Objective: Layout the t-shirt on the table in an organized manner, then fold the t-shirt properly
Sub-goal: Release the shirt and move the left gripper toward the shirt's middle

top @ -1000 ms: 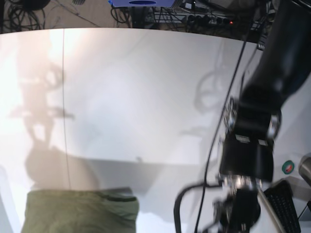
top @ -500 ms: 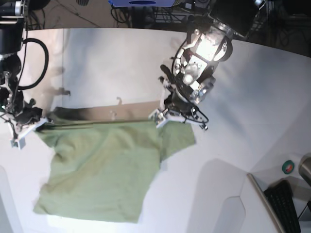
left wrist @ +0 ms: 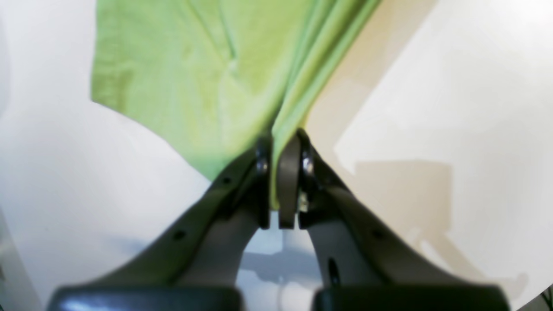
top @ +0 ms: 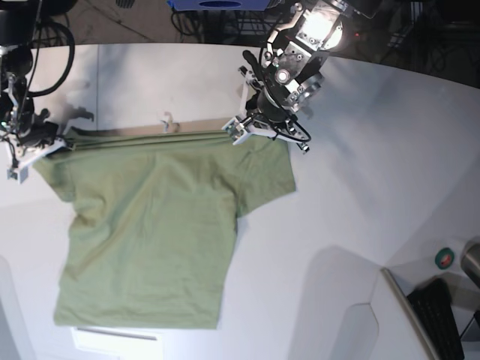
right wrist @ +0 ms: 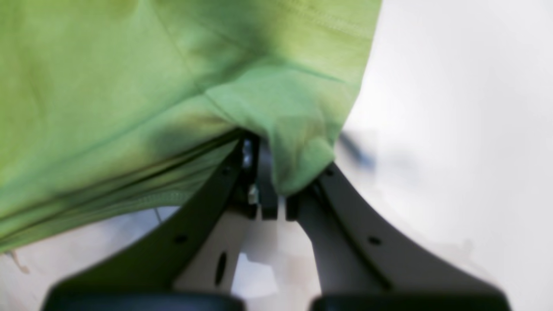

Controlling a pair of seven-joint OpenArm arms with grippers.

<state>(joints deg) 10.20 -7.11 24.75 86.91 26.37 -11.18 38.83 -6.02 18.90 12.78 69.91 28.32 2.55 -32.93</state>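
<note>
Both grippers, left gripper (top: pixel 238 132) and right gripper (top: pixel 34 150), clamp t-shirt (top: pixel 150 232) shoulders; shirt now dragged farther up table (top: pixel 360 187), flattening for layout

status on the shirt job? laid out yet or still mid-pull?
Done: t-shirt mostly spread on the table, hem toward the camera. In hand: left claw and right claw each pinch a shoulder, top edge taut between them. Left: release, flatten, every fold.

place: lab | evidence: cable tangles (top: pixel 45 22) behind white table (top: pixel 360 187), keyboard (top: pixel 442 315)
</note>
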